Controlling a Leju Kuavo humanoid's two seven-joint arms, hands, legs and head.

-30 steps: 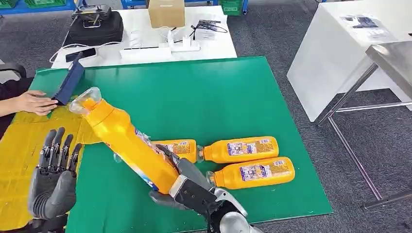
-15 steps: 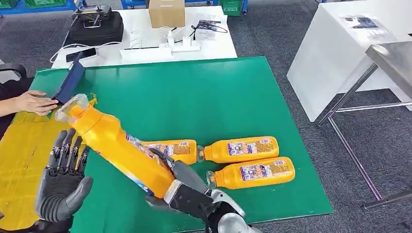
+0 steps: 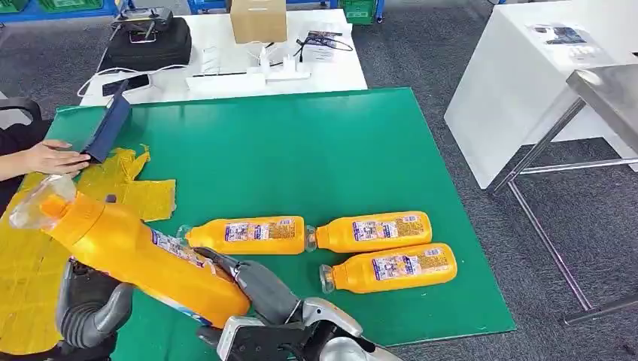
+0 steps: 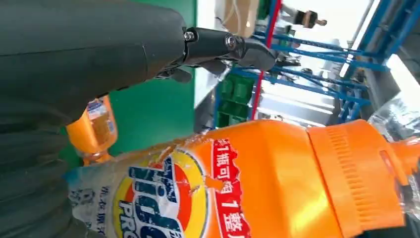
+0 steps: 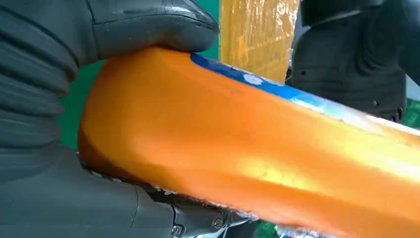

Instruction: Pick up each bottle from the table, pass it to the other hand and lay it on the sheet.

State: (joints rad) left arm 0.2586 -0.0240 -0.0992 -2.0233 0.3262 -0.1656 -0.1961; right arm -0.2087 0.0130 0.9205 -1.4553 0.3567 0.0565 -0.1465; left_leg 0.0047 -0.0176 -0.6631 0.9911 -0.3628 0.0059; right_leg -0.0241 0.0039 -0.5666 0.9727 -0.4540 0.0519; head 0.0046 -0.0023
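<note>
The right robot hand (image 3: 252,289) gripped a large orange plastic detergent bottle (image 3: 135,252) by its base, above the left robot hand (image 3: 90,304), whose grasp could not be told.

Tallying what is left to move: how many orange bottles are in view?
4. One bottle is held by the right hand above the left hand; three more bottles lie on the green mat: left, middle, front right.
</note>
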